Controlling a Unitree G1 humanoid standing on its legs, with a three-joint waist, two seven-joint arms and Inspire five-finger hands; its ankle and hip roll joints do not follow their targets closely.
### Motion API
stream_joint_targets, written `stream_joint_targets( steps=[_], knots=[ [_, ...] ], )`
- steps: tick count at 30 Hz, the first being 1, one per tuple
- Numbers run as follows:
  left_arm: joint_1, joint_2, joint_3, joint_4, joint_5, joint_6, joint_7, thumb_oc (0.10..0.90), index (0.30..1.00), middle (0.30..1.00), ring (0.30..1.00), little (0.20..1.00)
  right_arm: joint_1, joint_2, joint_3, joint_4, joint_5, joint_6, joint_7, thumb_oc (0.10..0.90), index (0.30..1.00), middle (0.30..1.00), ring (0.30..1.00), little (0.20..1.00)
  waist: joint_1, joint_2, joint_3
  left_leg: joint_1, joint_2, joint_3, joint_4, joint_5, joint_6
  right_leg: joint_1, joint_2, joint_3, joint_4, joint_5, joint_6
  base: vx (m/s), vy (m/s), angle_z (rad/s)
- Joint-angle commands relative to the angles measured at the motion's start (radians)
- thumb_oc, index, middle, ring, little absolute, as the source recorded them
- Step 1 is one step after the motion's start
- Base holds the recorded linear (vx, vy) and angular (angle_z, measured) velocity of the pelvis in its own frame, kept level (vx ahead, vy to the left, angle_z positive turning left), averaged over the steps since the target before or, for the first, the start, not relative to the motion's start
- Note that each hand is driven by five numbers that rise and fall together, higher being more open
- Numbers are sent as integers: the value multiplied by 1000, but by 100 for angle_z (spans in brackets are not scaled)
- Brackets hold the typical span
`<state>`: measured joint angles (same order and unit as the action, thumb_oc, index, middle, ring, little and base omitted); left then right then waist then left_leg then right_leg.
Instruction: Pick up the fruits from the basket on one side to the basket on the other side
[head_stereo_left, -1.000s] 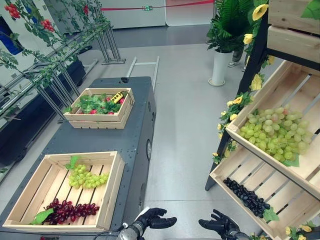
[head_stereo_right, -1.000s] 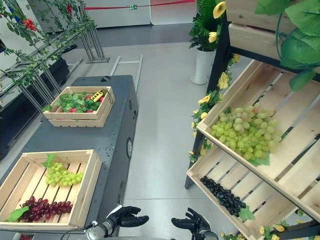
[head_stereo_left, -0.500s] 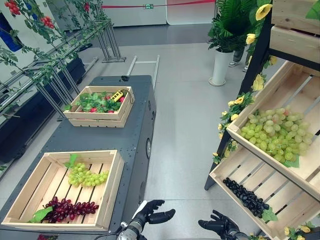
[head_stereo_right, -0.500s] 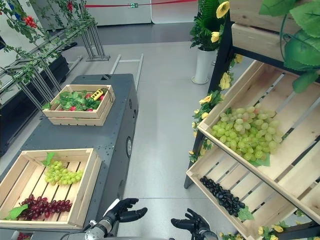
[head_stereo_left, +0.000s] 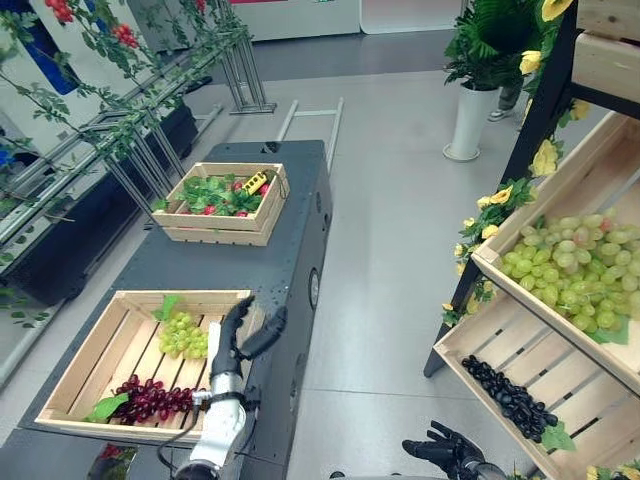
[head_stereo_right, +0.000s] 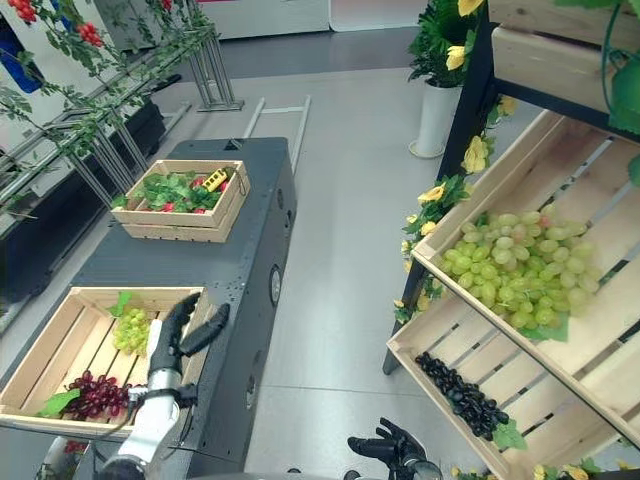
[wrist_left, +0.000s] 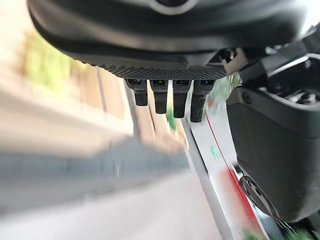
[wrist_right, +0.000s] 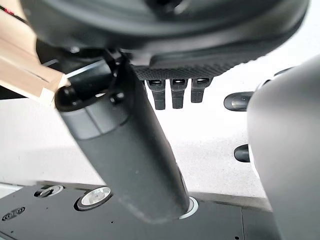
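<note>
A wooden crate (head_stereo_left: 200, 296) at the near end of a dark cart (head_stereo_left: 270, 270) holds a bunch of green grapes (head_stereo_left: 183, 335) and a bunch of red grapes (head_stereo_left: 150, 398). My left hand (head_stereo_left: 237, 335) is raised over the crate's right rim, open, with fingers (wrist_left: 165, 95) straight and the thumb spread, holding nothing. On the slanted wooden shelves at the right lie a heap of green grapes (head_stereo_left: 570, 270) and, one shelf lower, black grapes (head_stereo_left: 510, 395). My right hand (head_stereo_left: 445, 455) hangs low over the floor in front of the shelves, open and holding nothing.
A second crate (head_stereo_left: 225, 195) with green leaves, red fruit and a yellow object stands at the cart's far end. A metal trellis with vines (head_stereo_left: 120, 120) runs along the left. A white planter (head_stereo_left: 468, 120) stands beyond the shelf, and grey floor (head_stereo_left: 380, 250) separates cart from shelves.
My left hand has risen from the bottom edge up and to the left, to the near crate's right rim. The camera has shifted. The right hand stays low.
</note>
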<state>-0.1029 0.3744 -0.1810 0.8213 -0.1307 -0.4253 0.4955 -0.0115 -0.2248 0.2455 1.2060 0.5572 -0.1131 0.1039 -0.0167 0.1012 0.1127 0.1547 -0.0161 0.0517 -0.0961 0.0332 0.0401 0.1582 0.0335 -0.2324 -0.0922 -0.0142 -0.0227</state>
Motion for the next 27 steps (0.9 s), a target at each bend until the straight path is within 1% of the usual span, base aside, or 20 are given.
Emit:
stream_joint_targets(
  steps=[1, 3, 4, 5, 7, 10, 11, 12, 13, 14, 15, 16, 17, 20, 21, 23, 24, 25, 26, 27],
  knots=[
    [-184, 106, 66, 65, 27, 58, 148, 800, 900, 900, 900, 900, -30, 1, 1, 21, -6, -24, 44, 800, 900, 900, 900, 900, -10, -31, -37, 23, -72, 22, 10, -134, -5, 13, -10, 43, 49, -122, 32, 31, -49, 4],
    [-198, 130, 76, 100, 11, 87, 161, 800, 900, 900, 900, 900, -17, -1, 5, 19, -8, -26, 47, 800, 900, 900, 900, 900, -17, -29, -37, 21, -72, 24, 13, -132, -10, 16, -10, 41, 47, -123, 31, 42, -78, 4],
    [-206, 143, 86, 132, 31, 111, 177, 800, 900, 900, 900, 900, -4, 1, 10, 20, -14, -20, 48, 800, 900, 900, 900, 900, -22, -31, -40, 17, -72, 24, 21, -132, -16, 20, -9, 39, 36, -122, 30, 48, -96, 2],
    [-206, 145, 87, 135, 39, 115, 179, 800, 900, 900, 900, 900, -3, 1, 10, 20, -15, -18, 48, 800, 900, 900, 900, 900, -23, -32, -40, 17, -72, 23, 22, -133, -17, 21, -9, 39, 34, -121, 30, 41, -107, 4],
    [-207, 150, 90, 133, 64, 125, 186, 800, 900, 900, 900, 900, 6, 3, 11, 25, -27, -20, 50, 800, 900, 900, 900, 900, -19, -36, -42, 3, -78, 9, 42, -138, -19, 23, -11, 43, 23, -118, 29, 8, -46, 5],
    [-197, 162, 87, 113, 106, 150, 164, 800, 900, 900, 900, 900, 7, -9, 25, 17, -61, -6, 60, 800, 900, 900, 900, 900, -5, -45, -31, -42, -78, -20, 121, -154, -26, 10, -21, 52, 34, -117, 22, -40, -2, 12],
    [-204, 165, 61, 103, 154, 188, 141, 800, 900, 900, 900, 900, 3, -22, 25, 12, -58, -2, 56, 800, 900, 900, 900, 900, -3, -50, -16, -73, -62, -1, 157, -151, -37, 5, -28, 42, 46, -115, 18, -74, 31, 12],
    [-207, 166, 54, 102, 177, 199, 136, 800, 900, 900, 900, 900, 3, -25, 24, 10, -51, -3, 55, 800, 900, 900, 900, 900, -3, -50, -13, -79, -57, 6, 162, -149, -41, 4, -30, 39, 49, -115, 18, -139, 95, 12],
    [-233, 179, 9, 98, 263, 248, 129, 800, 900, 900, 900, 900, -5, -44, 1, 8, -10, -8, 59, 800, 900, 900, 900, 900, -9, -51, 6, -101, -28, 46, 170, -132, -59, 2, -38, 15, 61, -117, 16, -122, 102, 10],
    [-243, 181, -7, 100, 284, 269, 120, 800, 900, 900, 900, 900, -10, -51, -7, 6, 6, -7, 63, 800, 900, 900, 900, 900, -12, -51, 12, -108, -17, 61, 169, -124, -64, 0, -41, 7, 66, -119, 14, -158, 181, 27],
    [-271, 185, -49, 116, 315, 320, 122, 800, 900, 900, 900, 900, -30, -68, -28, 10, 43, -3, 63, 800, 900, 900, 900, 900, -24, -45, 23, -112, 3, 101, 173, -123, -67, -11, -47, -11, 82, -131, 9, -97, 170, 48],
    [-285, 187, -67, 132, 301, 351, 121, 800, 900, 900, 900, 900, -41, -74, -35, 14, 48, 3, 54, 800, 900, 900, 900, 900, -28, -39, 28, -106, 4, 106, 166, -123, -66, -17, -51, -16, 92, -137, 8, -97, 232, 74],
    [-305, 194, -83, 159, 287, 386, 110, 800, 900, 900, 900, 900, -56, -84, -41, 18, 49, 10, 43, 800, 900, 900, 900, 900, -31, -26, 27, -102, 3, 100, 137, -107, -63, -30, -58, -22, 100, -135, 9, -36, 216, 64],
    [-313, 218, -98, 209, 363, 450, 101, 800, 900, 900, 900, 900, -71, -94, -58, 38, 99, -1, 75, 800, 900, 900, 900, 900, -30, -9, 27, -78, -10, 88, 105, -107, -61, -23, -72, -34, 99, -136, 18, 48, 191, 11],
    [-310, 223, -96, 217, 373, 456, 100, 800, 900, 900, 900, 900, -71, -93, -63, 41, 93, -5, 84, 800, 900, 900, 900, 900, -30, -7, 27, -74, -12, 89, 103, -109, -60, -20, -73, -36, 97, -136, 20, 131, 209, 7],
    [-291, 251, -88, 237, 455, 468, 93, 800, 900, 900, 900, 900, -64, -89, -62, 36, 67, -21, 102, 800, 900, 900, 900, 900, -28, -7, 24, -69, -17, 93, 103, -114, -56, -20, -79, -40, 93, -133, 26, 102, 163, 5],
    [-283, 277, -95, 240, 511, 492, 83, 800, 900, 900, 900, 900, -60, -91, -54, 24, 79, -26, 111, 800, 900, 900, 900, 900, -26, -8, 27, -75, -18, 97, 115, -117, -54, -28, -82, -41, 102, -133, 29, 64, 134, 5],
    [-280, 287, -100, 240, 531, 502, 87, 800, 900, 900, 900, 900, -59, -93, -52, 19, 88, -28, 116, 800, 900, 900, 900, 900, -25, -9, 31, -80, -18, 97, 121, -119, -54, -33, -83, -41, 108, -134, 29, 61, 185, 11],
    [-273, 307, -110, 242, 553, 528, 96, 800, 900, 900, 900, 900, -60, -97, -49, 3, 104, -34, 131, 800, 900, 900, 900, 900, -25, -10, 44, -97, -20, 97, 143, -124, -51, -52, -83, -40, 135, -142, 28, 26, 155, 10],
    [-274, 316, -110, 243, 554, 534, 99, 800, 900, 900, 900, 900, -62, -100, -47, -5, 109, -35, 135, 800, 900, 900, 900, 900, -24, -11, 51, -108, -20, 98, 154, -126, -50, -65, -83, -40, 150, -146, 26, 5, 174, 13]
  ],
)
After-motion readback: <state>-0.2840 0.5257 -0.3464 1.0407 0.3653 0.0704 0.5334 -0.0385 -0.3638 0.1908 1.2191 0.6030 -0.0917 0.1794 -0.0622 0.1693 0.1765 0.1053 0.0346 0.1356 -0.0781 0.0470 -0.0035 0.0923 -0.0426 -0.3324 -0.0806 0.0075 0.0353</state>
